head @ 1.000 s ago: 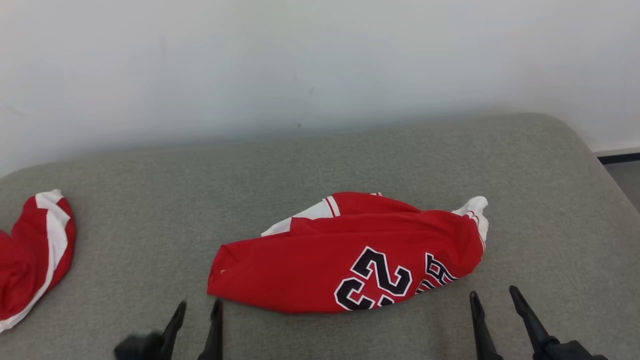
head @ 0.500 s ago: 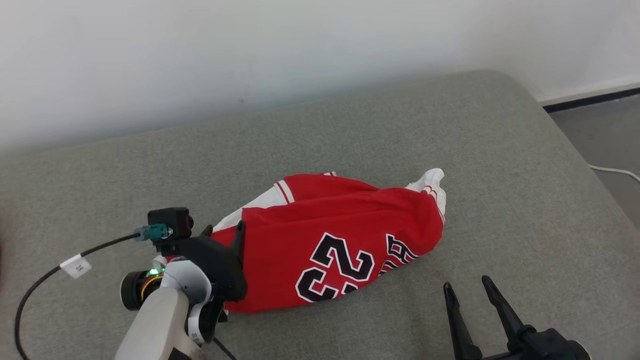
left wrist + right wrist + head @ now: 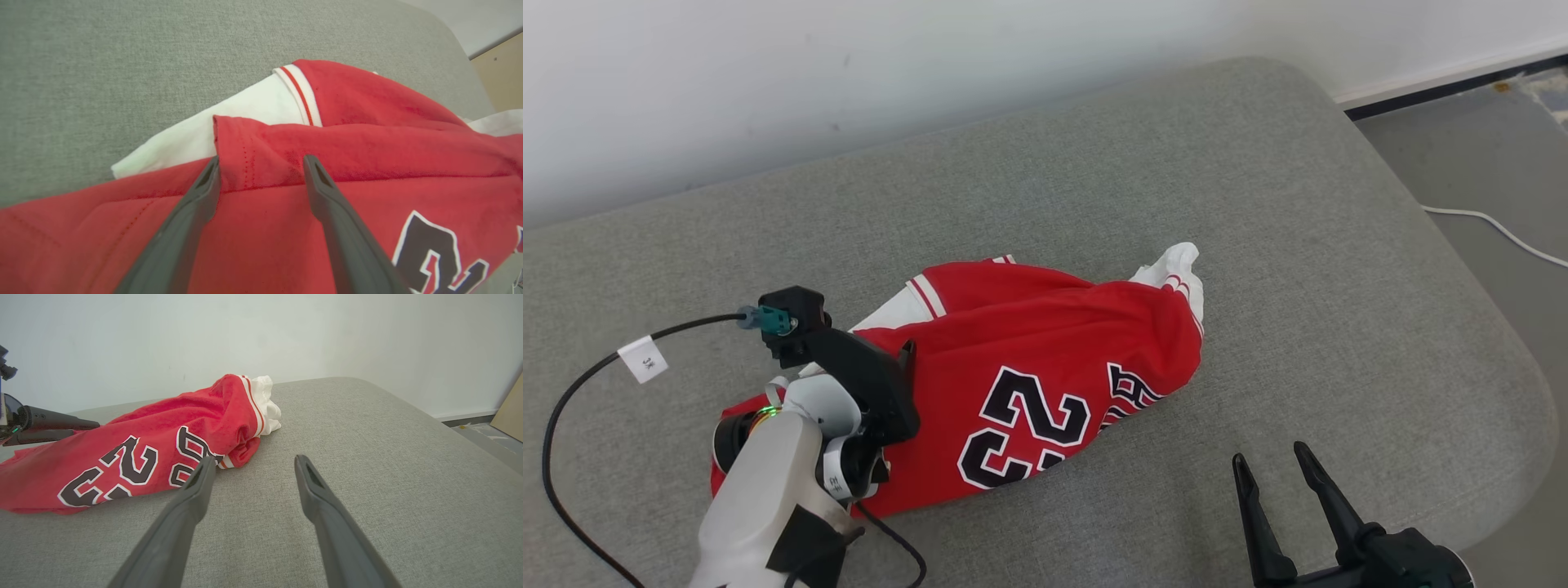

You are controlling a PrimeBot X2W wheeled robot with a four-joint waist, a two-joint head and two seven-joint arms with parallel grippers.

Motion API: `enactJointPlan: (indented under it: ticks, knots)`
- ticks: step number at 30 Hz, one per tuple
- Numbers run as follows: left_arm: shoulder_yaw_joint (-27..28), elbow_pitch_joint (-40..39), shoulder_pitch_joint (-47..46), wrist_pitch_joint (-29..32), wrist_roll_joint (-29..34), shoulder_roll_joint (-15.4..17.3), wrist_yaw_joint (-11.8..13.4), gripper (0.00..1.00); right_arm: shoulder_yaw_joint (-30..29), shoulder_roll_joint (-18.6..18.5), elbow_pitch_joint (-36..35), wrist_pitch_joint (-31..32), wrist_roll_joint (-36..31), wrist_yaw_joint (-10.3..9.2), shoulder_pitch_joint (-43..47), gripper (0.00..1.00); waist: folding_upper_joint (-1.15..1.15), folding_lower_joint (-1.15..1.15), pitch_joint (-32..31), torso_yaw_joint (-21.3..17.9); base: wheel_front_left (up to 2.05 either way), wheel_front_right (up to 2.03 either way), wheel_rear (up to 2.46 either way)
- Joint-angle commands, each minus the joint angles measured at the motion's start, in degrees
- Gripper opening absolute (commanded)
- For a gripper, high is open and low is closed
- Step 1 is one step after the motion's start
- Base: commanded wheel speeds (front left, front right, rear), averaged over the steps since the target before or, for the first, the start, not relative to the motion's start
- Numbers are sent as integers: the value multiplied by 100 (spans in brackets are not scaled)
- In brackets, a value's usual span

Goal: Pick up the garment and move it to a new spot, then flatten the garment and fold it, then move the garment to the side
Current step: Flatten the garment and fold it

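Red garment [image 3: 1045, 351], end effector [image 3: 261, 162] newly above

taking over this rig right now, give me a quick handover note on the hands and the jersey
Left hand: open, down at the left end of the crumpled red basketball jersey with white trim and black 23, fingers astride a red fold, not gripping.
Right hand: open, over bare cushion near the jersey's right end, apart from it.
Jersey: bunched mid-way along the grey fabric cushion.
Done: nothing yet.
Left: grasp, move to a new spot, flatten, fold, set aside.
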Motion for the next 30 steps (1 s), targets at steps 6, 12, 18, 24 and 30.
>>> enactJointPlan:
  ticks: [6,12,18,24,30]
  knots:
    - [-9,146,-211,127,-61,22,-3,100,67,9,62,-54,51,5,-78,100,-1,-1,-12,-77,0,0,0]
    - [-78,289,-178,219,-91,51,-39,36,161,9,140,-59,34,5,-98,100,-1,-1,-88,-171,0,0,0]
    - [-75,290,-60,-196,-106,79,-172,0,95,9,122,-65,7,5,-24,100,-1,-1,-124,-168,0,0,0]
    - [-18,-52,-233,-1026,-188,72,-433,0,38,9,94,-16,-4,5,21,100,-1,-1,-240,132,0,0,0]
    - [-139,-668,-398,-1516,-430,18,-704,0,51,7,65,36,43,5,58,100,-1,-1,-393,462,0,0,0]
